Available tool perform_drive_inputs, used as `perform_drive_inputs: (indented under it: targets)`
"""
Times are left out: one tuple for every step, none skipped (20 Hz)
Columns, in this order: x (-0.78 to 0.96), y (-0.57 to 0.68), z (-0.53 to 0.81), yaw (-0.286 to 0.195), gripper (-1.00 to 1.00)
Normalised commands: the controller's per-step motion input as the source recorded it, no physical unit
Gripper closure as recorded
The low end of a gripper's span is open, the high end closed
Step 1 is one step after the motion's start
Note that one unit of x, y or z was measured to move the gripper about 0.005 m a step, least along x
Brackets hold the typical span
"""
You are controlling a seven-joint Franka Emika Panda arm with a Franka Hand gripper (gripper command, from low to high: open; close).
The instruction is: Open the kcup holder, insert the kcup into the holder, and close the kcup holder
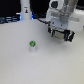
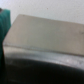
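The kcup (image 1: pixel 32 45), a tiny white cup with a green top, stands upright on the white table (image 1: pixel 45 65), left of centre in the exterior view. My gripper (image 1: pixel 61 36) hangs at the exterior view's right, well away from the kcup, with its dark fingers spread apart and nothing visibly held. Through the wrist view the flat top of the boxy kcup holder (image 2: pixel 45 32) fills most of the picture from close up, with its dark front (image 2: pixel 40 70) below the edge. In the exterior view the arm hides the holder.
A tall white bottle-like object (image 1: pixel 25 11) stands at the back on the exterior view's left, against a dark background. A teal-green object (image 2: pixel 5 20) shows beside the holder in the wrist view.
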Motion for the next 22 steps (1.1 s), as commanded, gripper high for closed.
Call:
perform_drive_inputs:
  targets:
    - [-0.03,0.0,0.06,-0.061,1.0]
    - [-0.02,0.0,0.06,-0.059,1.0]
    - [-0.01,0.0,0.04,-0.062,1.0]
    - [0.15,0.0,0.0,0.0,1.0]
    - [0.34,-0.19,0.03,-0.004,1.0]
    - [0.32,-0.38,0.21,-0.009,1.0]
    - [0.36,-0.41,0.27,0.0,1.0]
    - [0.54,-0.41,0.19,0.0,1.0]
    - [0.59,-0.43,0.22,0.0,1.0]
    - [0.59,-0.48,0.21,0.0,1.0]
    - [0.61,-0.6,0.21,0.0,1.0]
    - [0.7,-0.69,0.17,0.0,1.0]
    - [0.69,-0.64,0.15,0.0,1.0]
    - [0.57,-0.5,0.11,0.0,1.0]
    - [0.16,-0.09,0.1,0.0,1.0]
    - [0.04,-0.28,0.2,-0.202,-1.0]
    - [0.85,-0.33,0.25,-0.063,1.0]
    - [0.86,-0.32,0.26,-0.064,1.0]
    - [0.65,-0.18,0.27,-0.021,1.0]
    - [0.35,-0.03,0.29,-0.086,-1.0]
    - [0.32,-0.02,0.31,-0.077,-1.0]
    - [0.24,-0.03,0.38,-0.084,-1.0]
